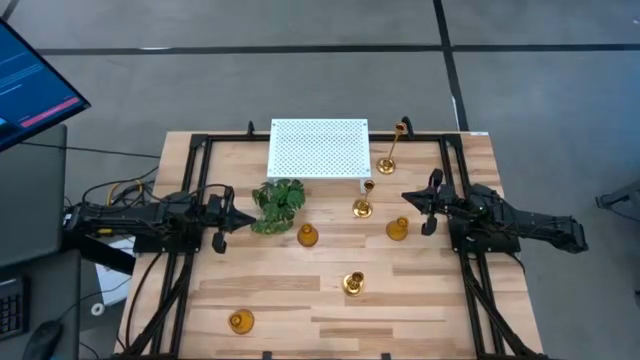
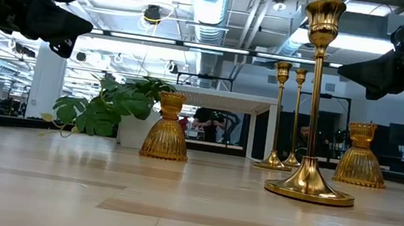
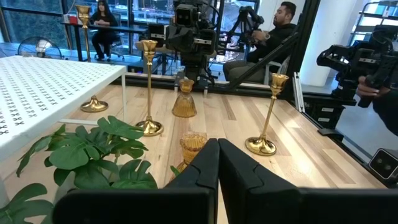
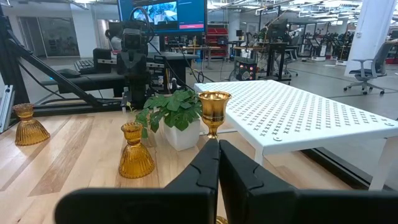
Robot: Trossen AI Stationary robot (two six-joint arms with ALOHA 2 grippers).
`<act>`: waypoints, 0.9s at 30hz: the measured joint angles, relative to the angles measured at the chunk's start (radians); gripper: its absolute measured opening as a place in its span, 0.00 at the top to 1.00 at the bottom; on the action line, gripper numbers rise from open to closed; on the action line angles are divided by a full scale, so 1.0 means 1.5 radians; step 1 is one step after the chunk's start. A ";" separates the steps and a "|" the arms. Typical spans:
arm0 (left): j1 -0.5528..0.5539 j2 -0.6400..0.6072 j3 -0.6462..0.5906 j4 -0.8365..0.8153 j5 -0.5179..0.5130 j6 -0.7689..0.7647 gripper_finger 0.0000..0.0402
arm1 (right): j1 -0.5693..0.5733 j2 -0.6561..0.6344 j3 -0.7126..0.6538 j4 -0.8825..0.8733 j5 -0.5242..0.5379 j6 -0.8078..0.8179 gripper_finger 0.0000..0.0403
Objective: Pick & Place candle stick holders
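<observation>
Several gold and amber candle stick holders stand on their bases on the wooden table. Tall ones are by the platform's right end [image 1: 391, 160], at its front right corner [image 1: 363, 207] and nearer the front [image 1: 353, 283]. Short amber ones stand at centre [image 1: 307, 236], centre right [image 1: 397, 230] and front left [image 1: 240, 321]. My left gripper [image 1: 232, 215] is shut and empty just left of the plant, above the table; the central short holder [image 3: 193, 146] shows ahead of it. My right gripper [image 1: 408, 197] is shut and empty, right of the tall holder [image 4: 213, 112].
A white perforated platform [image 1: 318, 150] stands at the table's far middle. A green leafy plant in a white pot [image 1: 278, 205] stands in front of its left end. Black frame rails [image 1: 190, 180] run along both table sides. People sit in the room beyond the table.
</observation>
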 joint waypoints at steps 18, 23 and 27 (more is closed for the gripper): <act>0.000 0.000 0.000 0.012 0.000 0.000 0.99 | 0.000 0.000 0.000 0.001 0.000 -0.002 1.00; 0.000 0.000 0.000 0.038 -0.008 0.000 0.99 | 0.000 0.000 -0.001 0.030 0.015 -0.002 1.00; 0.000 0.000 0.000 0.061 -0.082 0.001 0.99 | 0.000 0.000 -0.001 0.048 0.080 -0.001 1.00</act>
